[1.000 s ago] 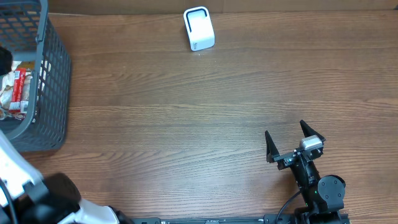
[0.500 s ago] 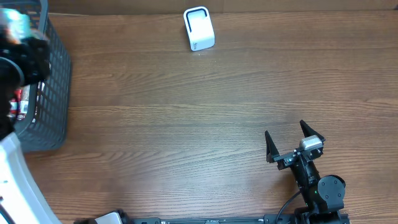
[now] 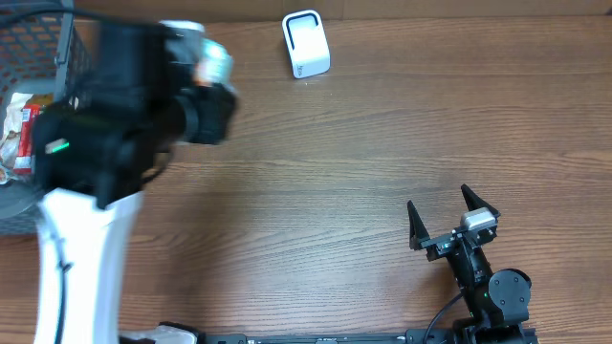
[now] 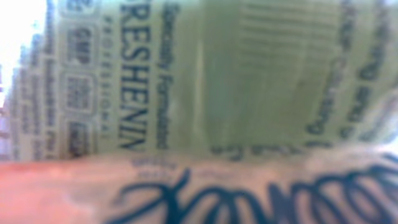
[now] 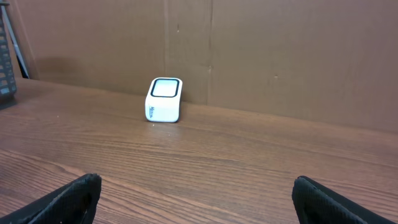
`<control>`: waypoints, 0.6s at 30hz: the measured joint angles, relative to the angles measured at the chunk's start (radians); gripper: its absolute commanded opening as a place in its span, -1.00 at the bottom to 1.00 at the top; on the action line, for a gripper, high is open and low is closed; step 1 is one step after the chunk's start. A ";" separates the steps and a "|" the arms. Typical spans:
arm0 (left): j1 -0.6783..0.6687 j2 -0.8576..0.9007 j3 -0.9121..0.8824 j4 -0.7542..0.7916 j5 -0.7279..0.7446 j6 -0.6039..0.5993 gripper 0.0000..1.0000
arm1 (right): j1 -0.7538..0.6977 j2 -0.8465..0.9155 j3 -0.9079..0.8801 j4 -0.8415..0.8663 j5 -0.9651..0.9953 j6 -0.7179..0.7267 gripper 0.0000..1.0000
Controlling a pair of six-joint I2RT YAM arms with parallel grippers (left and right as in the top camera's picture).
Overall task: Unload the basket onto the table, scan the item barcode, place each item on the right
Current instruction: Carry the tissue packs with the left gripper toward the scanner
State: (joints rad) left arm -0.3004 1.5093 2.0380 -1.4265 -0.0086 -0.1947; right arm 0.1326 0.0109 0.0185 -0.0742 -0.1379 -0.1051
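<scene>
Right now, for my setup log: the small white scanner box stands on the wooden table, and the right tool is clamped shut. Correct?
No: the right tool is open, fingers spread wide with nothing between them, as the right wrist view shows. The small white scanner box does stand on the wooden table.

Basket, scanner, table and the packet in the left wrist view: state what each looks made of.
Basket: grey plastic by the look, moulded open grid, matte.
Scanner: white plastic shell, smooth with a slight sheen, dark-rimmed window on its face.
Table: wood or wood-look laminate, brown grain lines, satin; cannot tell which.
Packet: likely thin plastic film, green, printed, creased; the view is blurred.
</scene>
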 measured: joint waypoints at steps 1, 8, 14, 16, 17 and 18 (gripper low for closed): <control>-0.040 0.014 -0.022 0.012 -0.011 -0.014 -0.09 | 0.000 0.000 0.000 -0.001 0.000 0.000 1.00; -0.282 0.122 -0.205 0.186 -0.048 -0.119 -0.17 | 0.000 0.000 0.000 0.000 0.000 0.000 1.00; -0.439 0.219 -0.311 0.299 -0.050 -0.200 -0.17 | 0.000 0.000 0.000 0.000 0.000 0.000 1.00; -0.478 0.259 -0.331 0.323 -0.049 -0.223 -0.16 | 0.000 0.000 0.000 0.000 0.000 0.000 1.00; -0.493 0.277 -0.337 0.331 -0.048 -0.235 -0.17 | 0.000 0.000 0.000 0.000 0.000 0.000 1.00; -0.505 0.293 -0.340 0.333 -0.049 -0.249 -0.17 | 0.000 0.000 0.000 0.000 0.000 0.000 1.00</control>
State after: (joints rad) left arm -0.8051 1.8027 1.6985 -1.0931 -0.0574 -0.4442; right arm 0.1326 0.0109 0.0185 -0.0742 -0.1379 -0.1051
